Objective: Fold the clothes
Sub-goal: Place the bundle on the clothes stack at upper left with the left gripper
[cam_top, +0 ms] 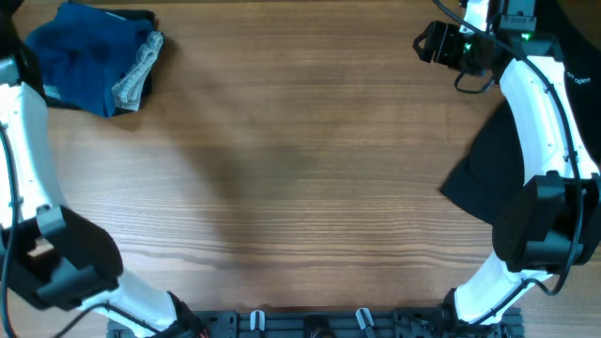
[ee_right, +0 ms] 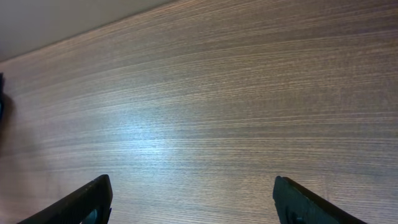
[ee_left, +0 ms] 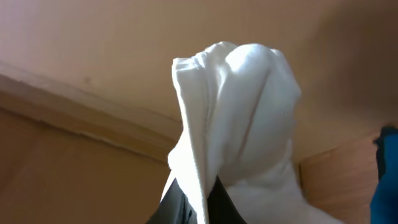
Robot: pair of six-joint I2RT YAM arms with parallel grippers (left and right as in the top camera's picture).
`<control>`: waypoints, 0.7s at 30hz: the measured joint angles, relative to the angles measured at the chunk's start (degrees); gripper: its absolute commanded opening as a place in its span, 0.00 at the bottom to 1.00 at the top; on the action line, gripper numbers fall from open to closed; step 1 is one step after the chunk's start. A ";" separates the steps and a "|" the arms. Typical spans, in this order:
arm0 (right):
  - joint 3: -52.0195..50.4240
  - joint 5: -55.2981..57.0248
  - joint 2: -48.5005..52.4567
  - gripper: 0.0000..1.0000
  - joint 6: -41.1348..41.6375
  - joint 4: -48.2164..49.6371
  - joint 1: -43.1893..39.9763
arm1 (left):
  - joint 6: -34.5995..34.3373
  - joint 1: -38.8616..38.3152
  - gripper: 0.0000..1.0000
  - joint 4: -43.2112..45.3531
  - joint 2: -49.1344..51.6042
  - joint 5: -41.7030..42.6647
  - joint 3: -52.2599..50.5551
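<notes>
**White T-shirt bunched in the left gripper, off the open tabletop**

The white T-shirt (ee_left: pixel 242 118) is seen only in the left wrist view, where it fills the centre of the frame as a gathered, rounded bundle of thin cloth. A stitched hem is shown running down its left side. The cloth is pinched at the bottom of the frame in the left gripper (ee_left: pixel 198 202), whose dark fingers (ee_left: pixel 169 208) are closed against it. No print or label can be made out on the folds that are shown, and the lower part of the shirt is cut off by the frame edge.

In the overhead view only the left arm (cam_top: pixel 23 131) is seen, along the left edge. Its gripper and the shirt are not shown there.

The right gripper (ee_right: pixel 191 186) is held wide apart over bare wood, with nothing between its fingers; overhead it is found at the upper right.

The middle of the table (cam_top: pixel 300 169) is shown as open wood. A blue garment (cam_top: pixel 84 52) with a grey garment (cam_top: pixel 139 70) beside it is placed at the upper left corner. A black garment (cam_top: pixel 493 164) is draped at the right edge, partly covered by the right arm (cam_top: pixel 540 103).
</notes>
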 measured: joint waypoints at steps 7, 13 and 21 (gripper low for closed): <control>0.00 0.00 0.00 0.83 0.02 1.09 0.00 | 10.38 1.31 0.04 8.17 13.66 2.29 -0.07; 0.00 0.00 0.00 0.83 0.02 1.36 0.00 | 13.00 1.11 0.04 8.11 16.22 2.86 0.00; 0.00 0.02 0.00 0.83 0.00 2.64 1.81 | -10.45 -7.15 0.04 -4.72 16.96 3.19 0.09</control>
